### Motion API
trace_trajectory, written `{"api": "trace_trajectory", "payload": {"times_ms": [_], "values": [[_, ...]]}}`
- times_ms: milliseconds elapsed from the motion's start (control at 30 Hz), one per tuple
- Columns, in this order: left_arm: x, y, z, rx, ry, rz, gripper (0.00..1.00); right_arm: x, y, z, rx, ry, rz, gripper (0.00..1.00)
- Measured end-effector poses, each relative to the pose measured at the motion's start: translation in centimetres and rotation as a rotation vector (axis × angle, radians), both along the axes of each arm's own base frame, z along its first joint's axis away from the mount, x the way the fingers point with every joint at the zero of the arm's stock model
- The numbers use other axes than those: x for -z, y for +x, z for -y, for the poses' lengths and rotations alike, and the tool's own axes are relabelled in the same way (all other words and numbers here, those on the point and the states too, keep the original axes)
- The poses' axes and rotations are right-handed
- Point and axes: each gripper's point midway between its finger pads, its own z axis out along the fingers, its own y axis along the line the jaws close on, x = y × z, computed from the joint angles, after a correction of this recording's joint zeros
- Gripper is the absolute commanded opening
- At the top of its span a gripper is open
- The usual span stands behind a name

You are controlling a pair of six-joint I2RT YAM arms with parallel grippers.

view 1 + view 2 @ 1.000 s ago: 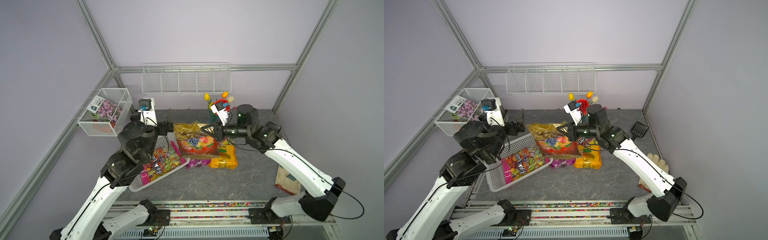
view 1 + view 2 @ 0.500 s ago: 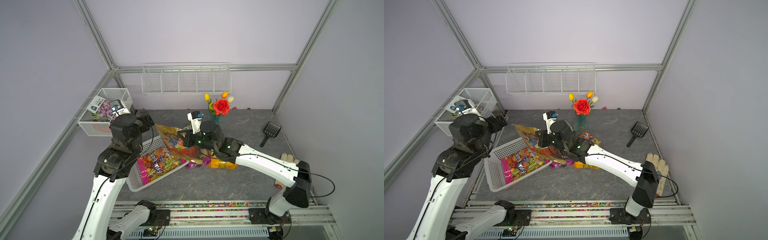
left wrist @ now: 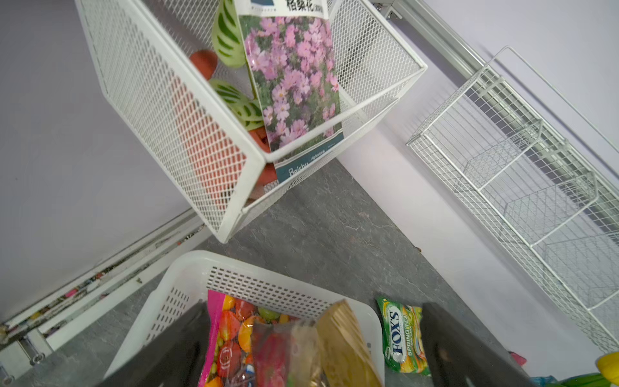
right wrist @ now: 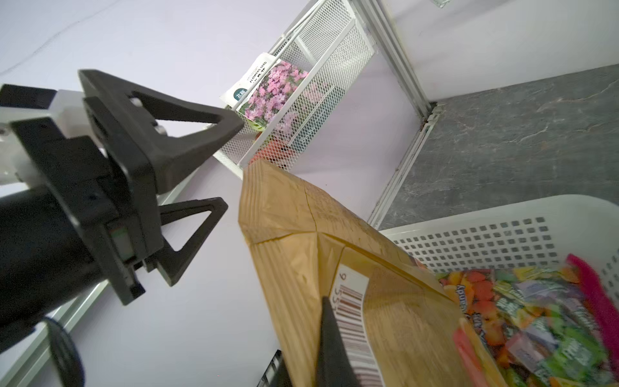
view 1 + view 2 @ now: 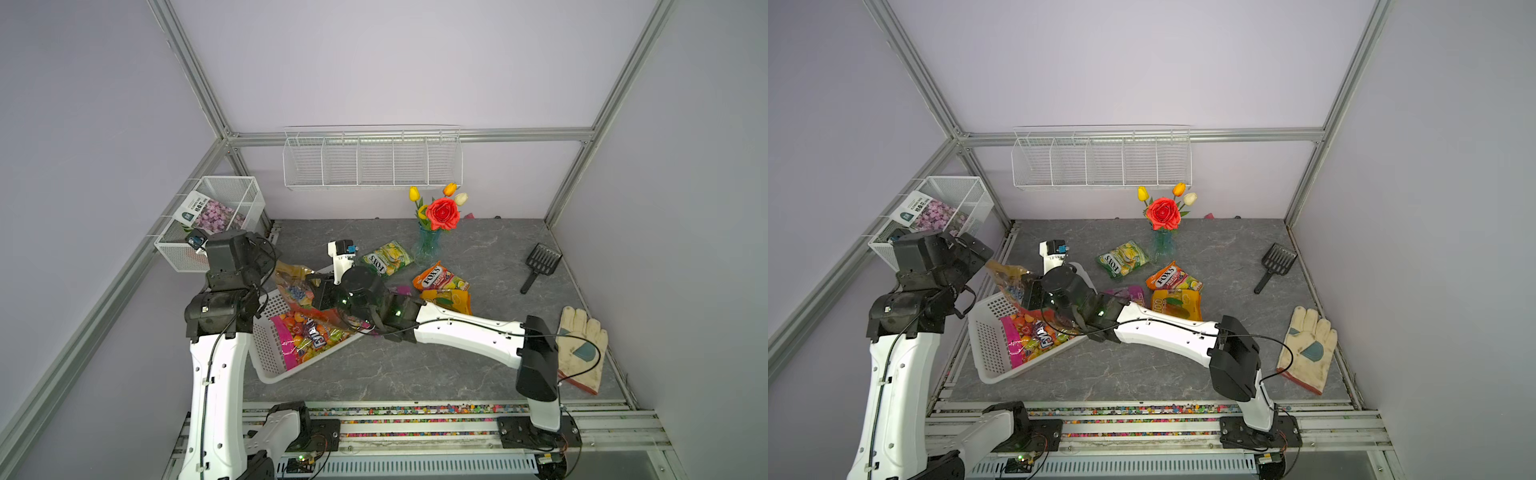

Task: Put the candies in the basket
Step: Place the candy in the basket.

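The white basket (image 5: 266, 376) (image 5: 988, 374) stands at the left with the large pink bag (image 5: 307, 336) (image 3: 227, 338) lying in it. My right gripper (image 5: 318, 286) (image 4: 321, 321) is shut on the gold bag (image 5: 293, 286) (image 4: 294, 214), which hangs tilted over the basket's far end, against the pink bag. My left gripper (image 5: 266, 251) (image 4: 234, 164) is open and empty, raised beyond that end. On the table lie the green FOX'S (image 5: 386, 258) (image 3: 403, 338), orange FOX'S (image 5: 440, 278), orange mango bag (image 5: 451, 300) and purple bag (image 5: 1133, 293), half hidden by my right arm.
A white wire cube basket (image 5: 216, 220) with a flower-printed packet hangs on the left wall, close behind my left gripper. A long wire rack (image 5: 370, 160) hangs on the back wall. A vase of flowers (image 5: 428, 245), a black scoop (image 5: 540, 266) and a glove (image 5: 582, 349) stand to the right.
My right arm has swung left and lower, carrying the gold bag from the middle of the table to the basket. My left arm has drawn back toward the wire cube basket.
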Motion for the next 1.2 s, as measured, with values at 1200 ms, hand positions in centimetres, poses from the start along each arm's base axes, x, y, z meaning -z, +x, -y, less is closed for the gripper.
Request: {"api": "trace_trajectory", "payload": {"times_ms": [1200], "values": [[-2.2,-2.7,-4.0,-0.163,0.212,0.014,1.00,1.3,-0.9,-6.5,0.216,0.390,-0.585,0.00]]}}
